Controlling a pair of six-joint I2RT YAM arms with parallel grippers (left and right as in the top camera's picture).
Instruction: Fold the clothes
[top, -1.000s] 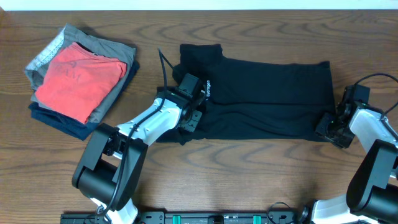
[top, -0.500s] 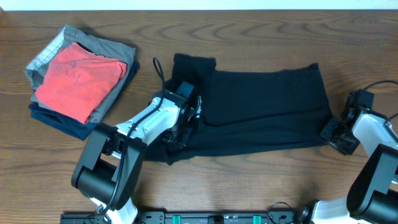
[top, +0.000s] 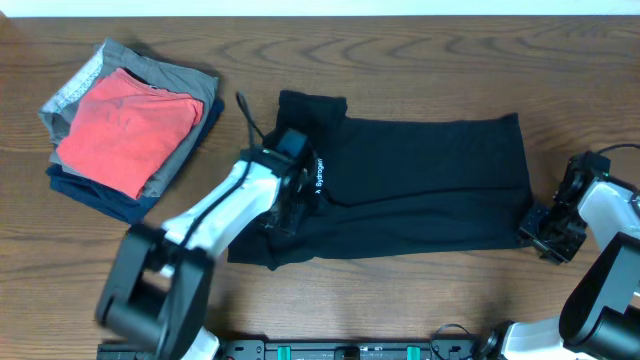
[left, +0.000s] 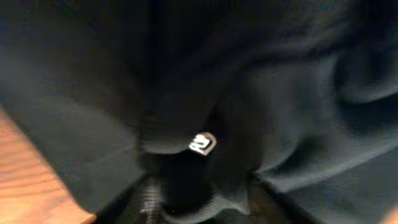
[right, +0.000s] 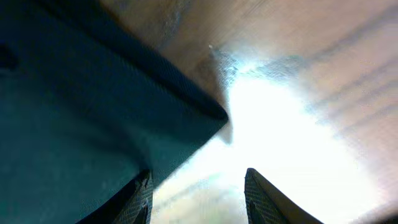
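Note:
The black shirt (top: 420, 180) lies spread across the middle of the table, its small white lettering (top: 320, 175) near my left arm. My left gripper (top: 283, 208) sits on the shirt's left part and is opening over a bunch of its black fabric (left: 186, 155). My right gripper (top: 545, 232) is open and empty just off the shirt's lower right corner. In the right wrist view the shirt's corner (right: 124, 93) lies ahead of the open fingers (right: 196, 186), with bare wood between them.
A stack of folded garments stands at the back left, a red one (top: 125, 125) on top of grey (top: 190, 85) and navy (top: 105, 200) ones. The wooden table (top: 420, 290) runs along the front and right.
The shirt has been dragged left by my left gripper and its left part has bunched. My right gripper has come off the shirt's right corner and moved toward the front.

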